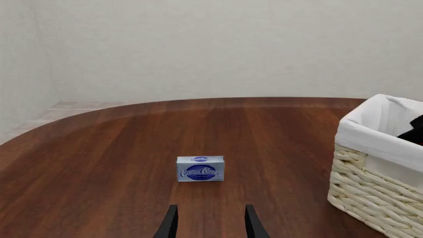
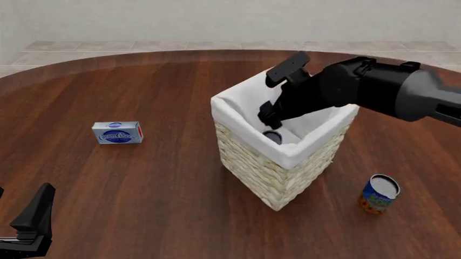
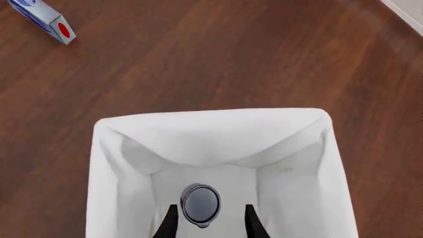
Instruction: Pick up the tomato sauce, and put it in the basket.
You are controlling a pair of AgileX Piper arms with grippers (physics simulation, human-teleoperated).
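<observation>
One basket (image 2: 277,172) stands near the middle of the round wooden table (image 2: 158,178), its white lining folded over the rim. The right gripper (image 2: 271,120) hangs over the basket's opening with its two fingers spread apart, holding nothing. One tomato sauce (image 3: 199,204) can lies inside the basket, below and between the fingertips in the right wrist view, its dark grey top and a little of its side showing. One blue-labelled can (image 2: 379,193) stands upright on the table, just right of the basket. One cream cheese box (image 2: 117,133) lies well to the left. The left gripper (image 1: 209,223) rests low at the near left edge, fingers parted and empty.
</observation>
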